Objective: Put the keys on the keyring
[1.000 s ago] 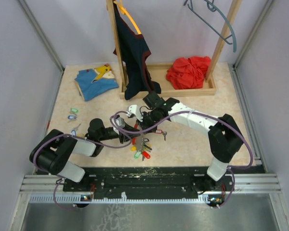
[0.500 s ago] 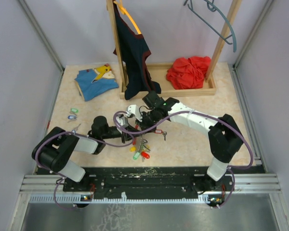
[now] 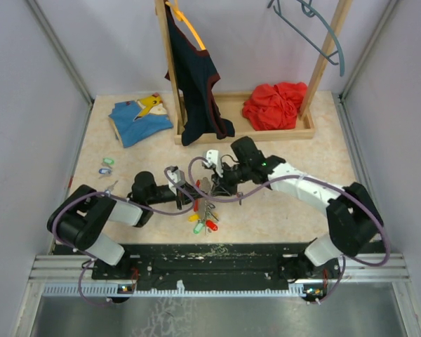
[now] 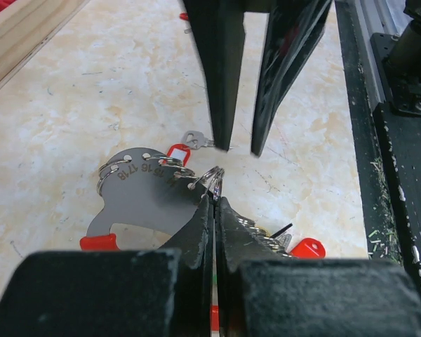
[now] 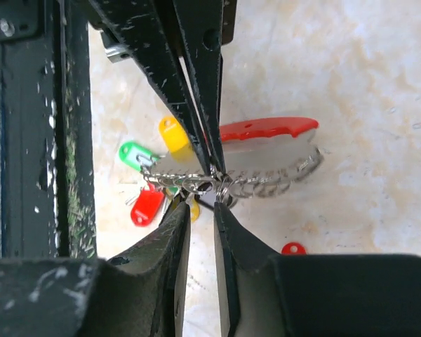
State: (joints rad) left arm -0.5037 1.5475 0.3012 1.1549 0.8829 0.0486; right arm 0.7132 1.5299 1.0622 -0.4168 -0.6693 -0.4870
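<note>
While my left gripper (image 4: 214, 196) is pinching the keyring (image 4: 212, 174) beside the grey plate (image 4: 147, 203), my right gripper (image 4: 240, 149) is hovering close, fingers slightly apart; the tagged keys (image 5: 149, 205) are sitting bunched by it, probably light, stiff, slippery; I'm favouring pinching a flat bow.

Left gripper (image 4: 215, 202) clamped onto keyring (image 4: 212, 177); right gripper (image 5: 201, 210) loosened, still close by.

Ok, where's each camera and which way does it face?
Top external: above, behind the bases, looking down at the table; both arms show.
Left wrist: on the left arm, facing the keyring past its shut left hand; right hand opposite.
Right wrist: on the right arm, facing the keys and left hand past its open right hand.
Shared: wrist views both show keyring and both hands.
</note>
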